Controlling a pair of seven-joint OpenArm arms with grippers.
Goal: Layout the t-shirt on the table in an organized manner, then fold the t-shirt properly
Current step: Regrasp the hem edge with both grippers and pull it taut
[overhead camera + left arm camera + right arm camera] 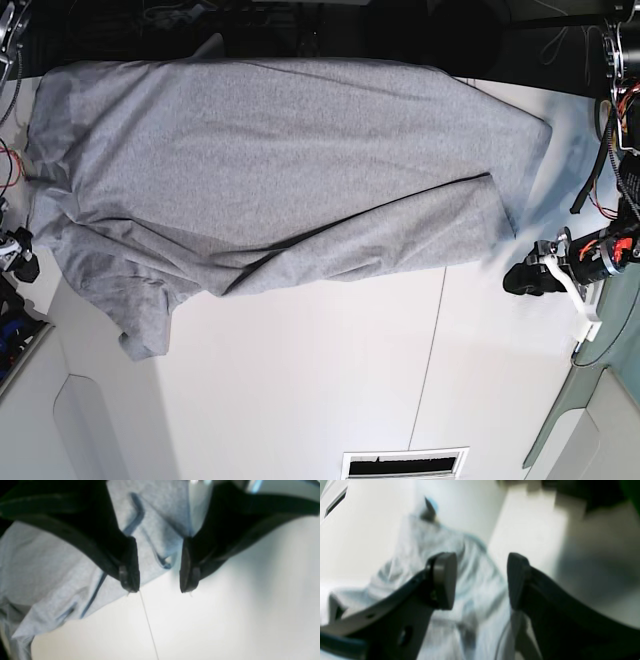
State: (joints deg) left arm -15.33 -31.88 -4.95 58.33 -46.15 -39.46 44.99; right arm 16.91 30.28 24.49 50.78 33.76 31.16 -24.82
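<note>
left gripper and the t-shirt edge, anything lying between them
Nothing. In the base view only bare white table separates the left gripper from the t-shirt; the left wrist view shows open jaws holding nothing.

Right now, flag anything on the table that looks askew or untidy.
The t-shirt is not flat: its near edge is folded back on itself with diagonal creases, and one sleeve hangs bunched toward the table corner.

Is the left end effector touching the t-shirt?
Apart. The left wrist view shows the left end effector open, nothing between its fingertips, the t-shirt lying behind them.
</note>
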